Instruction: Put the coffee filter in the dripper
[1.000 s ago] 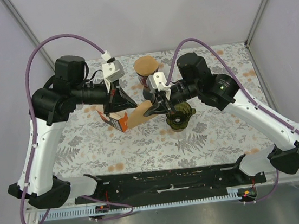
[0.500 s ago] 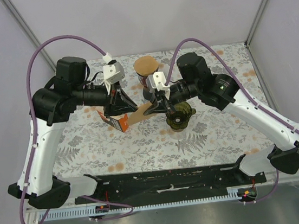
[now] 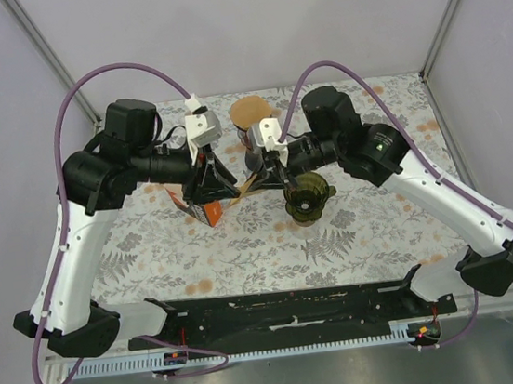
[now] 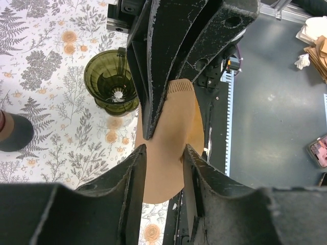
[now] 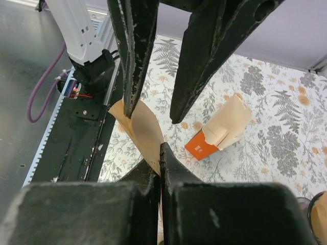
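Note:
The brown paper coffee filter hangs in the air between my two grippers, above the table. My right gripper is shut on its ribbed edge. My left gripper is open; its jaws stand apart on either side of the filter, and in the right wrist view one left fingertip touches the paper while the other is clear of it. The dark green glass dripper stands upright on the table just right of and below the filter, also visible as the dripper.
An orange box of filters lies on the flowered cloth under my left gripper, seen as the box. A dark cup with a brown lid stands behind the grippers. The black rail runs along the near edge.
My left gripper's jaws have opened off the filter. It has shifted slightly toward the front and the right one slightly toward the back, and the filter now hangs from the right gripper alone.

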Available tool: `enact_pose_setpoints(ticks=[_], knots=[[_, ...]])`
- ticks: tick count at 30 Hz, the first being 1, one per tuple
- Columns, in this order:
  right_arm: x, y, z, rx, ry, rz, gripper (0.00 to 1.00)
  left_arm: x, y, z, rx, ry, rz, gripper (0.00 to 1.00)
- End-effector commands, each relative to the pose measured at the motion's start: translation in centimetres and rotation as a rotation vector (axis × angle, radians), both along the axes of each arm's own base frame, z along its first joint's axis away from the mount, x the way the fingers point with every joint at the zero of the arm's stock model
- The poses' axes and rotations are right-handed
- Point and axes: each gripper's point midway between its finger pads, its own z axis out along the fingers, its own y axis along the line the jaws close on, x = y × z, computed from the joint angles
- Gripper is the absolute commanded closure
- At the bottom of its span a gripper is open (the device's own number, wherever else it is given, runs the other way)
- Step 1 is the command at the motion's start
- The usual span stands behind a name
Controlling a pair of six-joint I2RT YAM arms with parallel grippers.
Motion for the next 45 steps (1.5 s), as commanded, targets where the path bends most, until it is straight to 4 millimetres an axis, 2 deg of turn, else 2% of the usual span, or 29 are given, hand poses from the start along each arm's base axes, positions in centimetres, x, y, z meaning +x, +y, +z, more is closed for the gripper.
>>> enact_pose_setpoints(ticks=[1, 6, 11, 16, 18, 20, 21, 23, 25, 27, 28, 32, 35, 36, 38, 42, 45], knots=[[1.0, 0.3, 1.5, 0.017, -0.025, -0.05, 1.0, 0.4, 0.2, 1.5, -0.014, -0.087, 0.023, 0.58], [1.0, 0.4, 1.5, 0.013, -0.009, -0.054, 1.0, 2.1, 0.8, 0.9, 0.031, -0.122, 0.107, 0.58], [1.1, 0.5, 2.0, 0.022, -0.005, -0.055, 1.0, 2.8, 0.8, 0.2, 0.047, -0.118, 0.133, 0.66], [1.6, 0.7, 1.6, 0.0, 0.016, -0.08, 1.0, 2.1, 0.6, 2.0, 0.003, -0.154, 0.096, 0.56], [1.6, 0.8, 1.7, -0.002, 0.024, -0.072, 1.0, 2.2, 0.6, 1.6, 0.012, -0.146, 0.099, 0.63], [1.3, 0.9, 1.8, 0.002, 0.03, -0.055, 1.0, 2.2, 0.6, 0.9, 0.026, -0.128, 0.101, 0.77], [1.2, 0.9, 1.9, 0.005, 0.03, -0.048, 1.0, 2.3, 0.6, 0.7, 0.03, -0.124, 0.102, 0.8], [1.2, 0.9, 2.0, 0.006, 0.029, -0.047, 1.0, 2.3, 0.7, 0.8, 0.03, -0.128, 0.102, 0.86], [1.1, 0.8, 2.0, 0.005, 0.029, -0.046, 1.0, 2.3, 0.8, 0.9, 0.032, -0.136, 0.108, 0.97], [1.3, 0.8, 2.0, 0.005, 0.025, -0.051, 1.0, 2.4, 0.9, 1.2, 0.033, -0.142, 0.122, 0.98], [1.5, 0.8, 2.0, 0.003, 0.022, -0.064, 0.97, 2.8, 1.0, 1.2, 0.035, -0.141, 0.144, 0.98], [3.7, 0.4, 2.7, 0.016, 0.014, -0.194, 0.53, 4.7, 1.4, 1.6, 0.036, -0.129, 0.279, 0.98], [6.8, -0.5, 4.0, 0.055, 0.001, -0.381, 0.35, 6.7, 2.0, 1.8, 0.036, -0.12, 0.409, 0.98], [8.3, -1.0, 4.6, 0.075, -0.015, -0.478, 0.28, 7.5, 2.5, 1.8, 0.036, -0.112, 0.464, 0.98], [10.3, -2.1, 5.8, 0.119, -0.014, -0.623, 0.26, 9.2, 3.4, 1.6, 0.035, -0.081, 0.572, 0.98], [11.4, -2.7, 8.1, 0.222, 0.037, -0.748, 0.28, 11.2, 4.7, 1.5, 0.005, -0.012, 0.702, 0.98], [10.9, -1.1, 8.6, 0.297, 0.087, -0.767, 0.3, 12.7, 6.0, 2.1, -0.043, 0.045, 0.819, 0.98]])
